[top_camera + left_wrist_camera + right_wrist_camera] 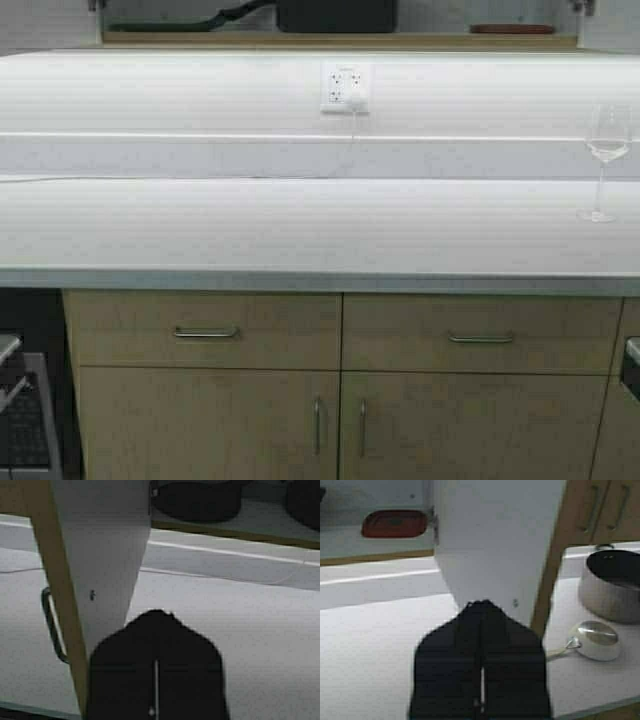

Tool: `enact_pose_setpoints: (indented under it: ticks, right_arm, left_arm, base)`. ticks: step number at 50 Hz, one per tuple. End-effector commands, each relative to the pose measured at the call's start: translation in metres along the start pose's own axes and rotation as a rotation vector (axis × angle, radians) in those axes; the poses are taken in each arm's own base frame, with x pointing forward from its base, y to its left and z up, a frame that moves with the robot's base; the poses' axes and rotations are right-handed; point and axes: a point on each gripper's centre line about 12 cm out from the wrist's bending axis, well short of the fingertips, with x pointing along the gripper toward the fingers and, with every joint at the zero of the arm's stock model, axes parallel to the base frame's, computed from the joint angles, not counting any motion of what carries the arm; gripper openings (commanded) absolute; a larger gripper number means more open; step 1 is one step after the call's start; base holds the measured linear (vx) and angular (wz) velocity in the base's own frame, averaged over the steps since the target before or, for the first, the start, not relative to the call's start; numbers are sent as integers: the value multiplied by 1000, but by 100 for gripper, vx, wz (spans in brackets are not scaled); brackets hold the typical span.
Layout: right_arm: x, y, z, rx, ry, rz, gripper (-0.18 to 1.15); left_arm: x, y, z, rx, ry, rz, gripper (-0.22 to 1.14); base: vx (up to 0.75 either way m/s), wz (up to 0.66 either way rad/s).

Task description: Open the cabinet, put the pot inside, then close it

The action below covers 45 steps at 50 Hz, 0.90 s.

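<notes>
High view: the pot (337, 14) sits on the shelf of the open cabinet (340, 41) at 12 o'clock, above the white table (300, 225). A wine glass (606, 160) stands at 3 o'clock. A bit of each arm shows here.

Left wrist view: the left claw (156, 630) is clenched, empty, beside the open left door (95, 555), with the pot on the shelf beyond.

Right wrist view: the right claw (482, 615) is clenched, empty, before the open right door (495, 540); a red dish (394, 523) lies on the shelf, and a steel saucepan (612, 585) stands on the table.
</notes>
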Motion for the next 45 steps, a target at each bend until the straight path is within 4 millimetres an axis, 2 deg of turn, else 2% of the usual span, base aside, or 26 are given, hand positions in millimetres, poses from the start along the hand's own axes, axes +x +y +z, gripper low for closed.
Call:
enact_pose_setpoints:
  ticks: [1,6,11,20,24,29,37,45]
  right_arm:
    - [19,-23,27,0,-40,-85,6]
    - [45,-35,41,1,-62,-116,6]
    - [74,-43,55,0,-69,-135,6]
    - [128,-53,69,-3,-72,-153,6]
    - [156,-55,68,-4,-64,-153,6]
    - [182,-56,64,0,-55,-150,6]
    - [218,-49,52,3,-32,-131,6]
    - [237,-25,49,4,4,-100,6]
  left_arm:
    - [-15,31,39,-2,-78,105,5]
    - [-15,53,55,-5,-105,177,5]
    - [-2,71,65,-7,-110,222,5]
    - [41,95,83,-12,-107,249,4]
    - [63,102,91,-18,-115,248,4]
    - [93,111,101,-22,-126,244,4]
    - [135,112,100,-28,-118,214,4]
    - [166,92,85,-36,-75,155,4]
  base:
    - [-12,-13]
    - [-12,-12]
    - [-12,-9]
    - [-10,-5]
    - [-9,-4]
    - [-8,-3]
    - [-4,-2]
    - [-1,0]
